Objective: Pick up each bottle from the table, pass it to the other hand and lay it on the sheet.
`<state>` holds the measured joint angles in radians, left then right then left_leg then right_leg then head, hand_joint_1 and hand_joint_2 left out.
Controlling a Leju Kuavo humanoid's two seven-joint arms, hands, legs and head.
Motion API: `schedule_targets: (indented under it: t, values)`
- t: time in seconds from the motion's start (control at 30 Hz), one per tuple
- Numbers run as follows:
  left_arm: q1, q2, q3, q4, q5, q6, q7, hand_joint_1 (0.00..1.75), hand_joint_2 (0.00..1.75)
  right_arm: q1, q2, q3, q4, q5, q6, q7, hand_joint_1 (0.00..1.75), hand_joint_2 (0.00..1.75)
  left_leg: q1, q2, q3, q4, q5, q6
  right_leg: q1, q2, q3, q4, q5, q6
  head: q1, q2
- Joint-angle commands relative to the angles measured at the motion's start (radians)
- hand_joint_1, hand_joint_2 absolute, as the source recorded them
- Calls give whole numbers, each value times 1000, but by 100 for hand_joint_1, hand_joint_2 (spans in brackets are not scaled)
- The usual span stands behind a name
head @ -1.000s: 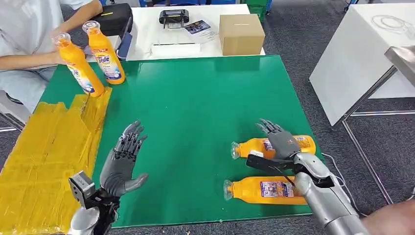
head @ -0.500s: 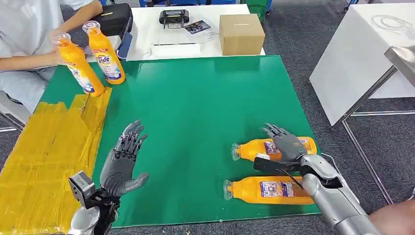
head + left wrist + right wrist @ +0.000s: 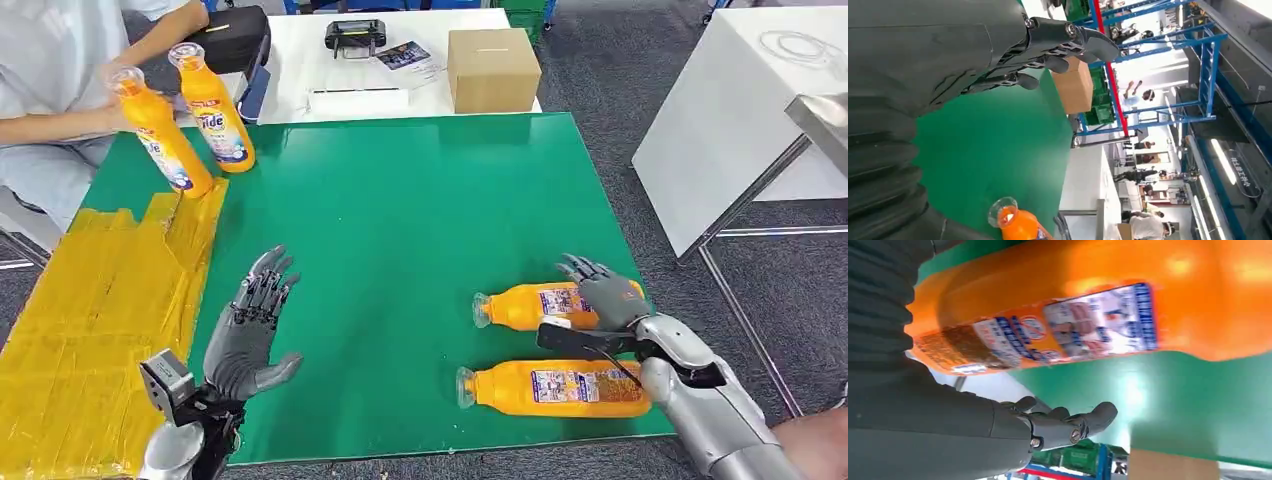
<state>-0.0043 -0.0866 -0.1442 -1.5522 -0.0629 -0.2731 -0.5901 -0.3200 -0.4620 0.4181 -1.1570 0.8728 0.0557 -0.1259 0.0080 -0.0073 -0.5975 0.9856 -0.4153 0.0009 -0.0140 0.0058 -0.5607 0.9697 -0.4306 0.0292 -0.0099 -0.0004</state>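
Observation:
Two orange bottles lie on their sides on the green table (image 3: 400, 220), at its right. Their mouths point left: a far bottle (image 3: 530, 304) and a near bottle (image 3: 555, 388). My right hand (image 3: 605, 296) hovers over the base end of the far bottle with fingers spread, holding nothing. In the right wrist view an orange labelled bottle (image 3: 1088, 315) lies close beside the spread fingers (image 3: 1063, 427). My left hand (image 3: 250, 325) is raised, open and empty, just right of the yellow sheet (image 3: 90, 320). The left wrist view shows its fingers (image 3: 1048, 45) and a bottle mouth (image 3: 1010, 220).
At the far left a person sits behind two upright orange bottles (image 3: 160, 135) (image 3: 213, 108) at the table's corner. Behind the green table stands a white table with a cardboard box (image 3: 493, 68) and a black device (image 3: 355, 36). Another white table (image 3: 740, 130) stands at the right.
My right hand has slid right and nearer, along the far bottle toward its base end. The left hand and the bottles have not moved.

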Motion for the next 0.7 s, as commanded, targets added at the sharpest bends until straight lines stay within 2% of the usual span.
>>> schedule_targets:
  t: [0.03, 0.27, 0.5, 0.53, 0.57, 0.6, 0.67, 0.7]
  values:
    - [-19, 11, -5, 29, -5, -3, 9, 0, 175, -23, -7, -5, 26, 8, 14, 7, 0, 175, 0, 0, 4, 0, -2, 0, 1, -1, 5, -1, -2, -1, 0, 0]
    - [-22, 12, -8, 34, -4, -5, 9, 0, 175, -39, -9, 12, 52, 19, 25, 9, 0, 175, 0, 1, 4, 0, -2, 0, 1, 0, 4, -1, -1, -1, 0, 0]
    - [-45, 16, -17, 71, -5, -5, 13, 0, 175, -96, -6, 43, 184, 8, 55, -15, 0, 175, 0, 1, 3, -1, -1, 0, 0, 0, 3, -1, 0, -1, 0, 0]
    - [-50, 16, -19, 76, -5, -5, 13, 0, 175, -107, 7, 54, 213, 15, 57, -18, 16, 175, 0, 1, 5, -1, -2, 0, 0, 0, 5, -2, -1, -1, 0, 0]
    - [-53, 17, -22, 78, -4, -5, 13, 0, 175, -115, 16, 64, 235, 21, 50, -23, 80, 175, 0, 1, 3, -1, -1, 0, 0, 0, 3, -1, 0, -1, 0, 0]
    - [-59, 18, -27, 82, -4, -8, 13, 0, 175, -127, 26, 83, 264, 32, 59, -23, 155, 175, 1, 2, 6, -1, -2, 0, 1, 1, 6, -2, -1, -1, 0, 0]
    - [-59, 18, -27, 82, -4, -7, 13, 0, 175, -125, 28, 85, 266, 32, 59, -23, 155, 175, 1, 2, 6, -1, -2, 0, 1, 1, 6, -2, -1, -1, 0, 0]
    - [-63, 18, -30, 86, -3, -9, 13, 0, 175, -138, 30, 98, 289, 37, 62, -26, 164, 175, 1, 2, 6, -1, -2, 0, 1, 1, 6, -2, -1, -1, 0, 0]
